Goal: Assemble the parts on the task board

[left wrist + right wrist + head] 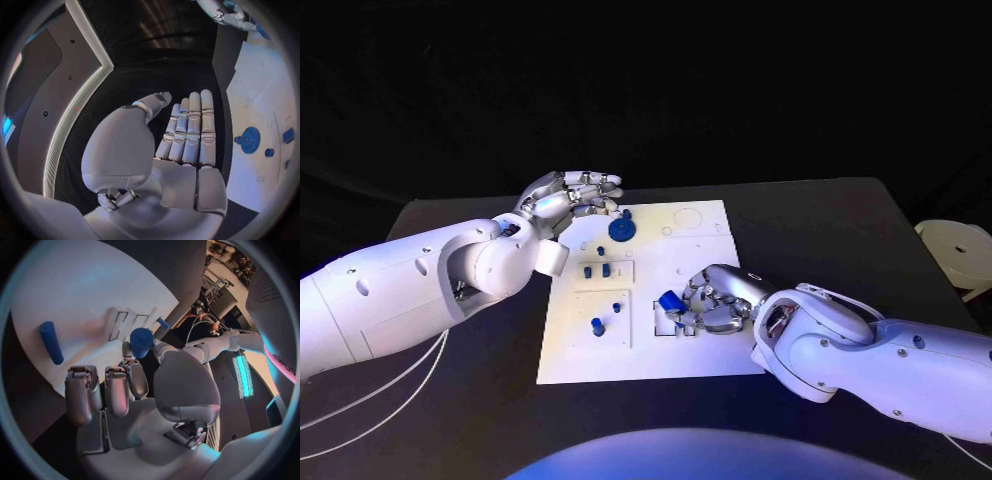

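The white task board (687,350) lies in the middle of the black table. My right hand (715,302) is over the board's right middle and pinches a short blue cylinder (671,300) between thumb and finger; the right wrist view shows that cylinder (141,341) close to the board's rectangular slots (128,322). A longer blue peg (51,342) lies loose on the board. My left hand (574,200) hovers at the board's far left corner and holds nothing; its fingers (190,130) are only partly open. A round blue disc (622,229) sits beside it. Small blue pegs (597,270) stand in the board's left blocks.
Two more blue pegs (597,325) stand in the nearer left block. A pale round object (956,250) sits at the table's right edge. White cables (372,400) run below my left arm. Bare black table (834,220) lies to the right of the board.
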Controlling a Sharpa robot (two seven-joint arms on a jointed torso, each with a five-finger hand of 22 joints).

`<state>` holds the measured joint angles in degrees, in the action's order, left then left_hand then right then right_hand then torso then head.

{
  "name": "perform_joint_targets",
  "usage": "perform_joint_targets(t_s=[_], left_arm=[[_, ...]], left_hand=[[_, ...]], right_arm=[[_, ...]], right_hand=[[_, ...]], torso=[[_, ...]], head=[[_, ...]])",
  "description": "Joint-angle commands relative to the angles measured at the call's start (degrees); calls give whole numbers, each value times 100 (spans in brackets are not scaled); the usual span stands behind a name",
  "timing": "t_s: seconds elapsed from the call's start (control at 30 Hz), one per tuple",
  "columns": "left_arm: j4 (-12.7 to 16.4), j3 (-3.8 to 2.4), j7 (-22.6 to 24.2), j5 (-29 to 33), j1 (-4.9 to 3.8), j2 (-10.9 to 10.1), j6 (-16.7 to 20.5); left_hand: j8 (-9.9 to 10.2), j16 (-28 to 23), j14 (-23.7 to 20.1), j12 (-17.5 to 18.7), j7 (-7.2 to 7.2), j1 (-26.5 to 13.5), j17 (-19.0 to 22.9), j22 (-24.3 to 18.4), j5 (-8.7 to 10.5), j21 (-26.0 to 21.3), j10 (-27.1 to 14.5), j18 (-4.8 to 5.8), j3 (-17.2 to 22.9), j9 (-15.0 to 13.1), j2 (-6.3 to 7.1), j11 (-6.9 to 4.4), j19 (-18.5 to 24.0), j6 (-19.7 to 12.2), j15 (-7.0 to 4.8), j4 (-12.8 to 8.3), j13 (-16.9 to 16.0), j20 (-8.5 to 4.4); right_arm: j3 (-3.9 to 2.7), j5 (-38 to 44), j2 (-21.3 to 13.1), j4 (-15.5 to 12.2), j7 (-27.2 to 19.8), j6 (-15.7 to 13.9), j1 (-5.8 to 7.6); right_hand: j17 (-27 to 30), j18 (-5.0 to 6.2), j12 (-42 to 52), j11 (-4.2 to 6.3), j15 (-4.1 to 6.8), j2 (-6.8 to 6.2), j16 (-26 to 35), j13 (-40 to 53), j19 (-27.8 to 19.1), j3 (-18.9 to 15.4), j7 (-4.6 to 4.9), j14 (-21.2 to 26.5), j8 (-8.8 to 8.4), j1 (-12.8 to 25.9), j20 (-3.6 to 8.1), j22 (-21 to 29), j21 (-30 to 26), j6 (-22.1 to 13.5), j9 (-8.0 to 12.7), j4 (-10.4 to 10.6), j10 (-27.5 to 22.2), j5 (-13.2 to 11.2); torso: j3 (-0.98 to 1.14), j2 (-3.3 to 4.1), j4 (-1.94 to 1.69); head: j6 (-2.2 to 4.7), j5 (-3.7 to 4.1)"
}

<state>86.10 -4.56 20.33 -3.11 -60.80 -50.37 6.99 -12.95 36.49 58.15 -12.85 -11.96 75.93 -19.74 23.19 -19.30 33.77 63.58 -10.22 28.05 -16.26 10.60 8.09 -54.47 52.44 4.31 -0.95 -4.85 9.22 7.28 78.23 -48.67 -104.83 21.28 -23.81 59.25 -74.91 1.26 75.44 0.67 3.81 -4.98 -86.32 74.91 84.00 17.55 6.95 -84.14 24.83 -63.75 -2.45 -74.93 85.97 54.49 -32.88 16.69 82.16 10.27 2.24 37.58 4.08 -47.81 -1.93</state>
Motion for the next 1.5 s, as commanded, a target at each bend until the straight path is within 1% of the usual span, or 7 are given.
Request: perform_joint_targets(t_s=[0.03, 0.53, 0.63, 0.83, 1.03, 1.4, 1.5], left_arm=[[17, -4, 21, -11, -2, 15, -99], [24, -4, 12, -11, -2, 7, -93], [26, -4, 10, -11, -2, 3, -93], [28, -4, 6, -11, -2, -3, -93], [31, -3, -9, -11, -3, -9, -105], [35, -3, -15, -11, -3, -21, -109], [36, -3, -15, -11, -3, -26, -109]], left_hand=[[25, -30, -38, 29, -14, -3, -7, -6, -10, -21, -42, -1, -32, 5, -39, -7, 26, -35, 7, -15, -6, 12], [29, -31, -43, 30, -14, -11, -13, -10, -12, -29, -49, -1, -33, 5, -42, -5, 26, -38, 9, -9, -7, 15], [29, -31, -43, 30, -14, -11, -13, -10, -12, -29, -49, -1, -33, 5, -42, -5, 26, -38, 9, -9, -7, 15], [29, -31, -43, 30, -14, -11, -13, -10, -12, -29, -49, -1, -33, 5, -42, -5, 26, -38, 9, -9, -7, 15], [29, -31, -43, 30, -14, -11, -13, -10, -12, -29, -49, -1, -33, 5, -42, -5, 26, -38, 9, -9, -7, 15], [34, -35, -53, 32, -15, -15, -19, -16, -14, -42, -60, -2, -33, 6, -45, -3, 29, -44, 12, -7, -9, 19], [34, -35, -53, 32, -15, -15, -19, -16, -14, -42, -60, -2, -33, 6, -45, -3, 29, -44, 12, -7, -9, 19]], right_arm=[[3, -135, 69, 67, 1, 377, -14], [6, 7, 228, 248, 150, 386, -26], [6, 68, 238, 274, 163, 388, -26], [6, 116, 260, 299, 134, 429, -27], [6, 127, 270, 309, 95, 437, -27], [6, 115, 199, 203, -86, 370, -29], [6, 106, 147, 135, -172, 394, -30]], right_hand=[[-601, -30, -6, 9, 46, 4, -31, 124, 423, -36, -353, -413, 22, 91, 33, -1381, -31, 394, -170, 3, 31, -40], [-607, -31, 8, 30, 64, 38, -32, 169, 424, -124, -379, -413, 80, 411, 49, -1382, -27, 421, -219, 8, 59, -77], [-584, -26, -27, 42, 76, -18, -21, 171, 414, -357, -391, -407, 123, 762, 64, -1375, -50, 400, -268, 8, 55, 400], [-535, -12, -111, 33, 69, -7, 6, 150, 385, -859, -384, -396, 173, 1366, 59, -1355, -117, 348, -328, 17, 27, -264], [-514, -4, -183, 21, 58, 26, 19, 124, 369, -1228, -370, -392, 191, 1625, 48, -1345, -155, 300, -354, 19, -1, -528], [-540, -11, -178, 28, 63, 232, 12, 169, 384, -1360, -379, -400, 232, 1111, 50, -1355, -122, 286, -386, -8, 23, -103], [-578, -17, -141, 42, 71, 215, -3, 221, 396, -1338, -393, -408, 248, 503, 60, -1363, -94, 285, -393, -103, 53, 7]], torso=[[5, 2, -1], [7, 0, 5], [5, 2, 3], [2, 2, 6], [4, 2, 7], [6, -1, 6], [3, -1, 7]], head=[[-6, -21], [-26, -33], [-28, -35], [-30, -39], [-34, -40], [-47, -41], [-51, -45]])
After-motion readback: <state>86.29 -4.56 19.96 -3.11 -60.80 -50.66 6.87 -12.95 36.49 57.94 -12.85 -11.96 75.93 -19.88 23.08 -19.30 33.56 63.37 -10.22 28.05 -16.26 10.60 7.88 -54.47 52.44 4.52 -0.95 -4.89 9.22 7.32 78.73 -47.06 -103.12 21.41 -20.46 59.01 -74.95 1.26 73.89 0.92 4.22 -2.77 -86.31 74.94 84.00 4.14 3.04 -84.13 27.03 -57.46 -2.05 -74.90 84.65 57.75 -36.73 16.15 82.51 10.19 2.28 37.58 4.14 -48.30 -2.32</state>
